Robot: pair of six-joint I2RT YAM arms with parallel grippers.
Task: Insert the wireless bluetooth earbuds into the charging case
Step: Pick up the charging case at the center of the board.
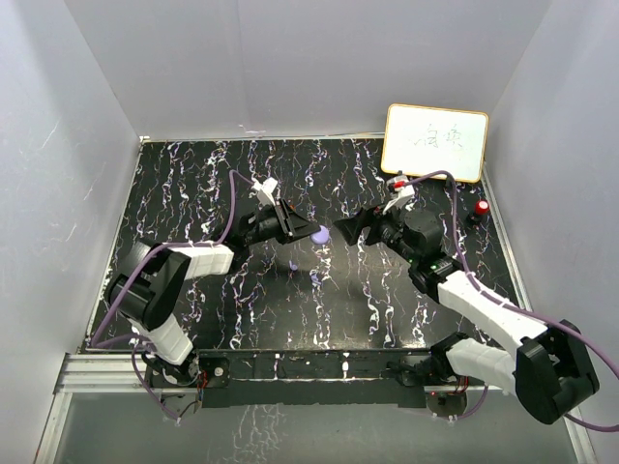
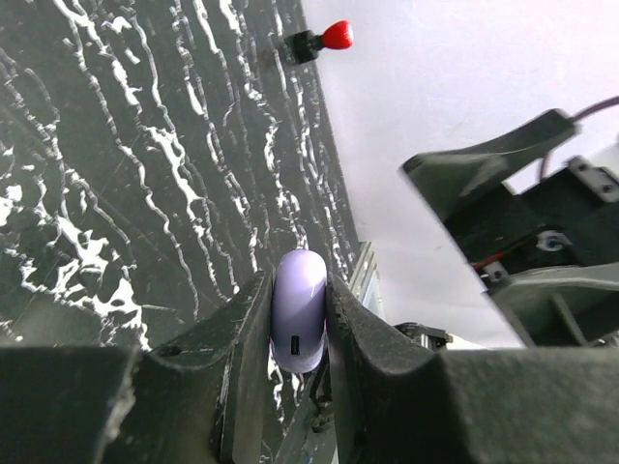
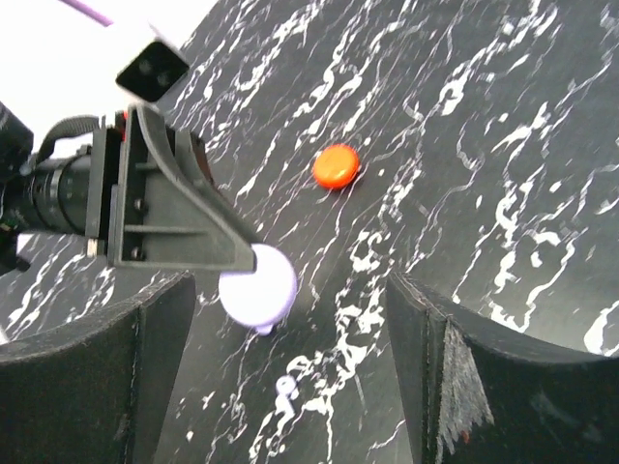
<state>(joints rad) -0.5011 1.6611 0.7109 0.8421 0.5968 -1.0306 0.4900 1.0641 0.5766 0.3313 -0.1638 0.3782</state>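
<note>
Left gripper (image 1: 302, 231): closed tight on the case; one finger presses on each flat side.
Case (image 2: 298, 309): purple and round, held flat between the left fingers. About half of it sticks out past the fingertips. A small dark port on its rim faces the left wrist camera. Whether it touches the table, I cannot tell.
Right gripper (image 1: 345, 228): wide apart and holding nothing. It points at the left gripper. Its tips are near the case but do not touch it.
Earbud (image 1: 315, 278): a tiny purple piece lying on the table, on the near side of the case and free of both grippers. It is too small to tell its shape.
Second piece (image 1: 292, 266): also tiny and purple, on the table close to the earbud but not touching it. I cannot tell if it is an earbud too.
Red disc (image 3: 336, 165): flat and round, lying on the table. In the right wrist view it is beyond the case and apart from it.
Red-capped piece (image 1: 481, 208): a red top on a black base, near the right edge of the table and just below the whiteboard, well apart from both grippers. What it is, I cannot tell.
Whiteboard (image 1: 435, 142): leaning at the far right corner, with faint writing on it.
Table (image 1: 193, 184): black, with white and purple veins.
</note>
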